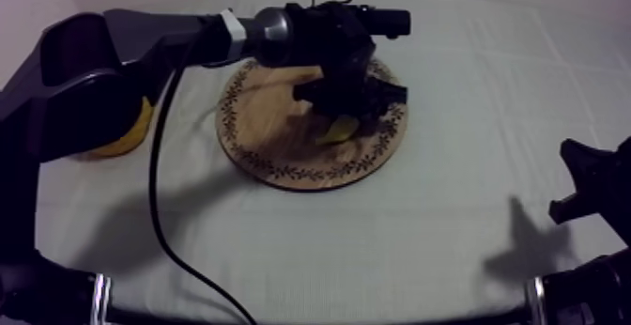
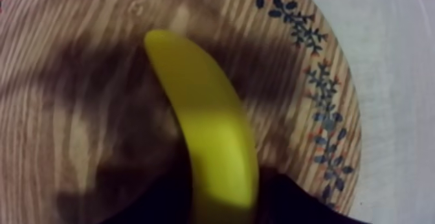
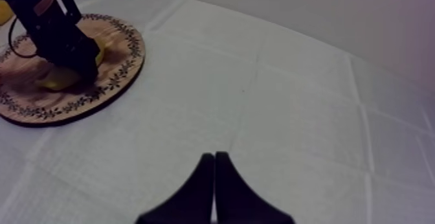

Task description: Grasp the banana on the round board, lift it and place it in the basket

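while my left end effector [image 1: 344, 118] is closing around it, the banana [image 2: 207, 129] shows plain, curved yellow.

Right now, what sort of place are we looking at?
Likely a lab tabletop rig for pick-and-place trials: a table under plain cloth, a toy banana on a board, a basket nearby, and the left arm reaching over the board.

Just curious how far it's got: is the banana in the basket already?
No, the banana lies on the board, with bare wood grain on either side of it.
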